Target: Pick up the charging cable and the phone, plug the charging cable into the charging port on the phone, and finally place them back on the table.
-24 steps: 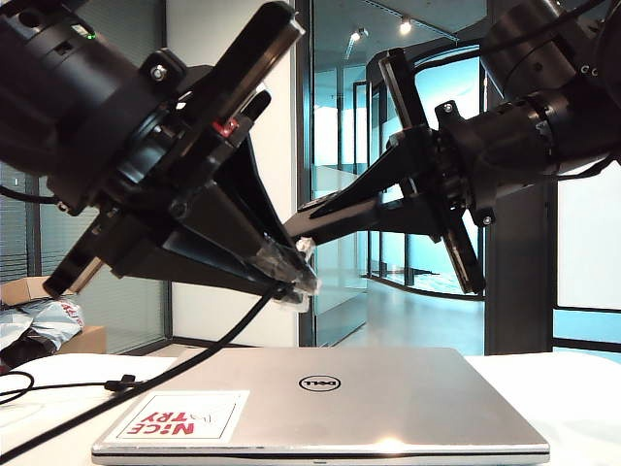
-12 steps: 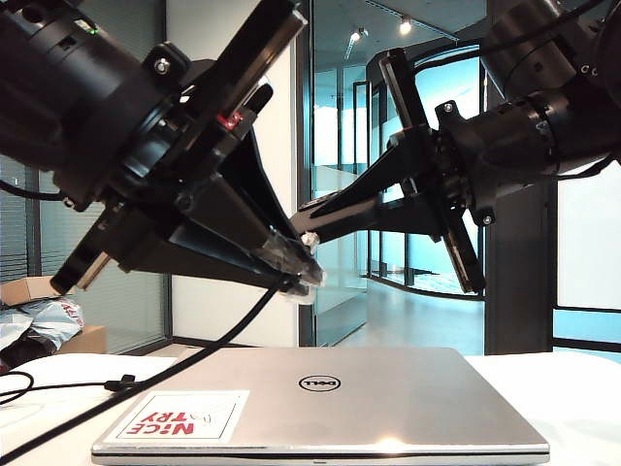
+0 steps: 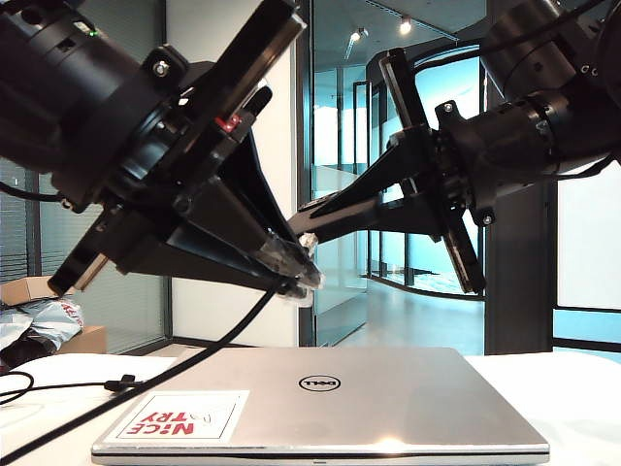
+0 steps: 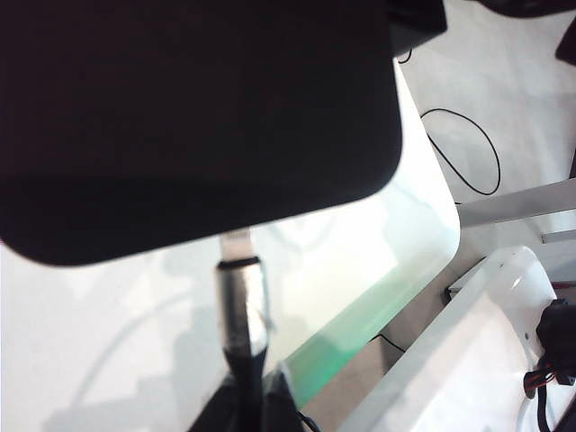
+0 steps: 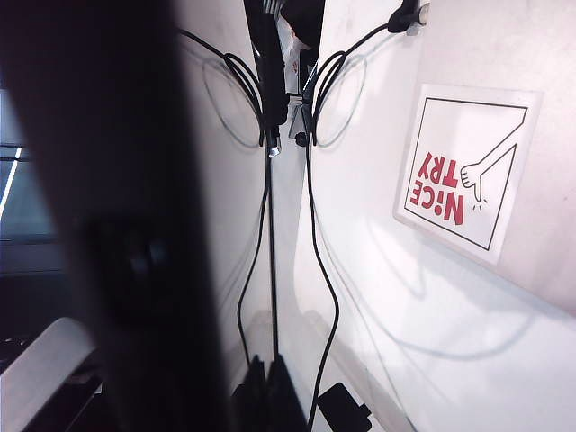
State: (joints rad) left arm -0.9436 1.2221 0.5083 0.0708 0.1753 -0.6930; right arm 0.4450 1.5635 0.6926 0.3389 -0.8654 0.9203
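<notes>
We're mid-plug: left gripper (image 3: 303, 280) clamps the charging cable (image 4: 241, 310), right gripper (image 3: 310, 225) pinches the phone (image 4: 193, 117); next, nudge the plug straight in

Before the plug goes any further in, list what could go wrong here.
1. The left claw pinches the charging cable behind its silver plug; the tip meets the phone edge, and an off-angle push could bend it.
2. The right claw holds the phone in mid-air above the laptop; a slip might drop it there.
3. The cable's slack trails down to the table and may snag.
</notes>
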